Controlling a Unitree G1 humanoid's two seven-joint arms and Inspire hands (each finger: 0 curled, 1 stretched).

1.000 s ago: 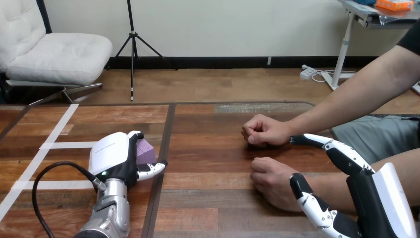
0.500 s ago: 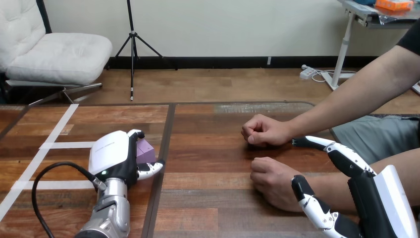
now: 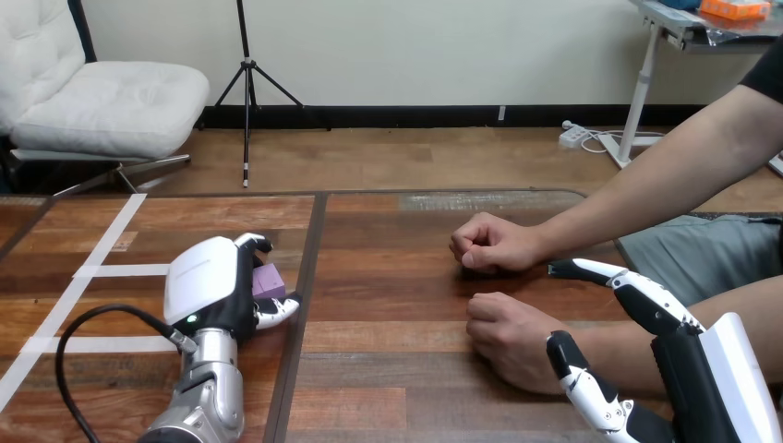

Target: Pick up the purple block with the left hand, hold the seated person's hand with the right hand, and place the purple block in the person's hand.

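I am counting one purple block (image 3: 270,280) and two fists of the person, far fist (image 3: 489,245) and near fist (image 3: 508,337). My left hand (image 3: 208,286) is curling around the block on the bench (image 3: 397,277), at 9 o'clock from the fists. My right hand (image 3: 685,369) is spreading wide, straddling the near wrist (image 3: 600,346) at 4 o'clock.

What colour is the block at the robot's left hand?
Light purple; the head view shows the block between the left hand's curled fingers and thumb.

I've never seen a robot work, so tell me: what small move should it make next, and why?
Probably lift the left hand a little: its fingers curl round the purple block, which seems to rest on the table. The right hand is open beside the person's nearer wrist.
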